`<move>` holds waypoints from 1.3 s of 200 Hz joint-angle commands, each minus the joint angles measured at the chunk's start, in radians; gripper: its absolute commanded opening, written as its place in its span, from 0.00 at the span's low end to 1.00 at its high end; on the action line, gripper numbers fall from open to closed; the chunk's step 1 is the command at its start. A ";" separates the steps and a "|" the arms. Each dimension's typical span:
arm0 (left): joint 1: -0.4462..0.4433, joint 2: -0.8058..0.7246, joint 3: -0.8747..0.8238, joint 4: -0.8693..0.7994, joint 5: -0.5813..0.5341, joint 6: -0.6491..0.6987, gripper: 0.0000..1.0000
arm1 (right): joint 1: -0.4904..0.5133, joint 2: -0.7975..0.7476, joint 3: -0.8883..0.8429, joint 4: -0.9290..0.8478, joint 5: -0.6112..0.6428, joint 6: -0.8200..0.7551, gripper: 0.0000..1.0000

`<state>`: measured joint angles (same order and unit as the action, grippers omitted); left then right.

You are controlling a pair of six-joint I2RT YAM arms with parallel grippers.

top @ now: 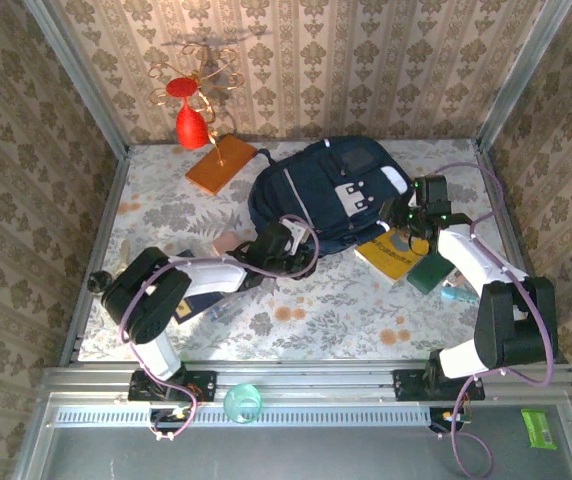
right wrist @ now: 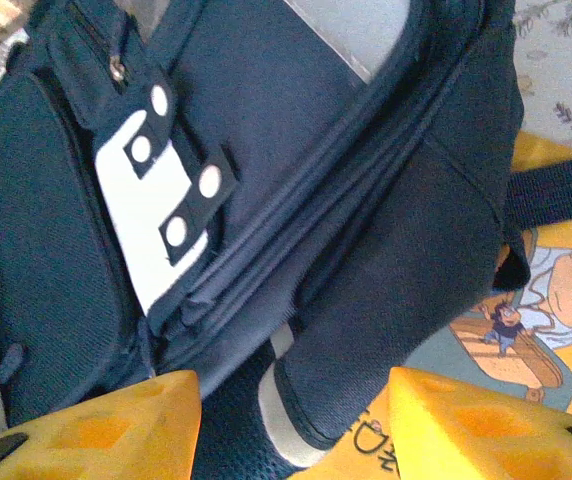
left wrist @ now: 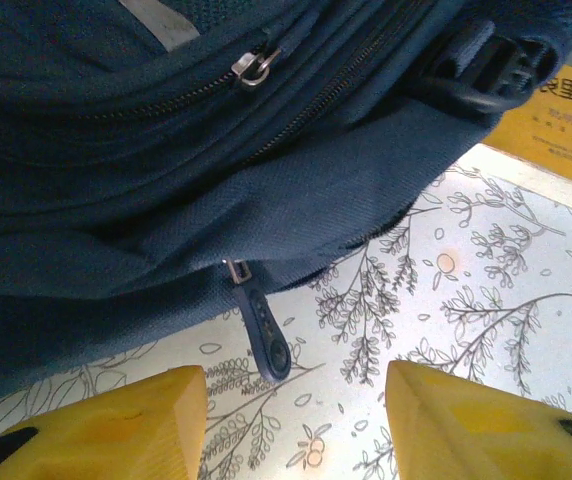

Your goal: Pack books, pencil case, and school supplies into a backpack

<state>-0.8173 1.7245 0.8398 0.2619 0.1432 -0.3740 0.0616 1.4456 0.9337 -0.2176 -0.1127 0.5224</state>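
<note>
**Desk:** How far along is the packing?

**Me:** Barely started, I'd judge. Nothing is in the backpack (top: 331,195) yet, and the zips I can see on it look shut. My left gripper (left wrist: 296,400) is spread and holds nothing. A dark blue zipper pull (left wrist: 266,335) hangs from the backpack just ahead of it, in line with the gap between the fingers.

**Desk:** And the right?

**Me:** The right gripper (right wrist: 296,400) is spread too, also empty, with the backpack's side right in front of it. The yellow book (right wrist: 526,340) lies just in front of those fingers, partly under the bag. The dark green book (top: 431,271) is behind that gripper, beside its arm.

**Desk:** The pencil case?

**Me:** The pink pencil case (top: 228,242) is just left of my left gripper, on the table. A dark cover under my left arm may be the navy book (top: 198,303). I can't pick out the small supplies for certain. Opening a zip comes first, then everything goes in.
</note>
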 commanded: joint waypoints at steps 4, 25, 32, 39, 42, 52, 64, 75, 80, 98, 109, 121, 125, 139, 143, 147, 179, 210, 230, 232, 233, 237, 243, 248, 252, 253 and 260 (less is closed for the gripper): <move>0.003 0.035 0.055 -0.043 -0.011 -0.035 0.50 | 0.003 -0.028 -0.020 -0.008 0.016 -0.014 0.54; 0.003 0.073 0.092 -0.062 -0.016 -0.029 0.48 | 0.004 -0.028 -0.022 0.000 0.008 -0.007 0.54; 0.003 0.084 0.102 -0.067 -0.017 -0.031 0.47 | 0.003 -0.028 -0.023 0.002 0.006 -0.005 0.54; 0.003 0.095 0.107 -0.067 -0.017 -0.035 0.46 | 0.004 -0.030 -0.024 0.001 0.004 -0.005 0.54; 0.003 0.098 0.108 -0.069 -0.018 -0.035 0.46 | 0.004 -0.032 -0.025 0.001 0.004 -0.004 0.54; 0.003 0.107 0.110 -0.067 -0.021 -0.041 0.45 | 0.003 -0.035 -0.026 -0.001 0.002 -0.006 0.54; 0.003 0.116 0.111 -0.067 -0.026 -0.045 0.44 | 0.003 -0.039 -0.027 -0.005 0.008 -0.009 0.54; 0.003 0.125 0.112 -0.064 -0.026 -0.047 0.43 | 0.003 -0.044 -0.029 -0.003 0.011 -0.009 0.54; 0.003 0.130 0.112 -0.061 -0.027 -0.047 0.42 | 0.003 -0.044 -0.032 -0.001 0.012 -0.010 0.54; 0.005 0.143 0.117 -0.051 -0.027 -0.048 0.39 | 0.003 -0.042 -0.035 0.006 0.006 -0.003 0.54; 0.006 0.154 0.129 -0.057 -0.023 -0.049 0.36 | 0.003 -0.041 -0.035 0.006 0.002 0.001 0.55; 0.008 0.160 0.139 -0.060 -0.022 -0.048 0.35 | 0.003 -0.041 -0.035 0.006 0.001 0.002 0.55; 0.007 0.161 0.139 -0.059 -0.022 -0.049 0.34 | 0.003 -0.042 -0.035 0.006 0.001 0.003 0.55; 0.010 0.164 0.140 -0.053 -0.021 -0.049 0.31 | 0.003 -0.046 -0.034 0.003 0.003 -0.001 0.55; 0.012 0.165 0.141 -0.051 -0.019 -0.047 0.30 | 0.003 -0.047 -0.033 0.001 0.004 -0.002 0.55; 0.013 0.168 0.142 -0.051 -0.018 -0.047 0.29 | 0.003 -0.047 -0.034 0.001 0.006 -0.001 0.56; 0.018 0.171 0.146 -0.033 -0.013 -0.047 0.18 | 0.003 -0.047 -0.033 -0.009 0.007 -0.003 0.56; 0.018 0.159 0.141 -0.034 -0.016 -0.028 0.00 | 0.004 -0.112 -0.058 -0.031 -0.009 0.006 0.57; 0.017 0.135 0.115 -0.013 -0.030 -0.022 0.00 | 0.011 -0.172 -0.097 -0.068 -0.025 0.030 0.62; 0.016 0.132 0.111 -0.010 -0.030 -0.020 0.00 | 0.013 -0.179 -0.103 -0.069 -0.026 0.038 0.63; 0.015 0.130 0.108 -0.008 -0.031 -0.019 0.00 | 0.015 -0.186 -0.112 -0.070 -0.027 0.047 0.64; 0.014 0.124 0.099 0.002 -0.031 -0.017 0.00 | 0.018 -0.192 -0.117 -0.069 -0.030 0.056 0.65; 0.010 0.115 0.086 0.015 -0.030 -0.014 0.00 | 0.032 -0.212 -0.148 -0.051 -0.051 0.095 0.70; 0.007 0.106 0.077 0.029 -0.028 -0.012 0.00 | 0.046 -0.221 -0.177 -0.032 -0.070 0.125 0.73; 0.006 0.100 0.070 0.039 -0.025 -0.011 0.00 | 0.058 -0.225 -0.196 -0.015 -0.084 0.151 0.74; 0.004 0.099 0.068 0.040 -0.023 -0.011 0.00 | 0.061 -0.226 -0.201 -0.011 -0.087 0.158 0.75; 0.000 0.087 0.056 0.051 -0.018 -0.008 0.00 | 0.090 -0.225 -0.230 0.020 -0.098 0.206 0.78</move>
<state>-0.8047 1.8713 0.9360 0.2432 0.1272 -0.4080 0.0853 1.2465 0.7982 -0.2256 -0.1337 0.5846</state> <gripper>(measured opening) 0.047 0.735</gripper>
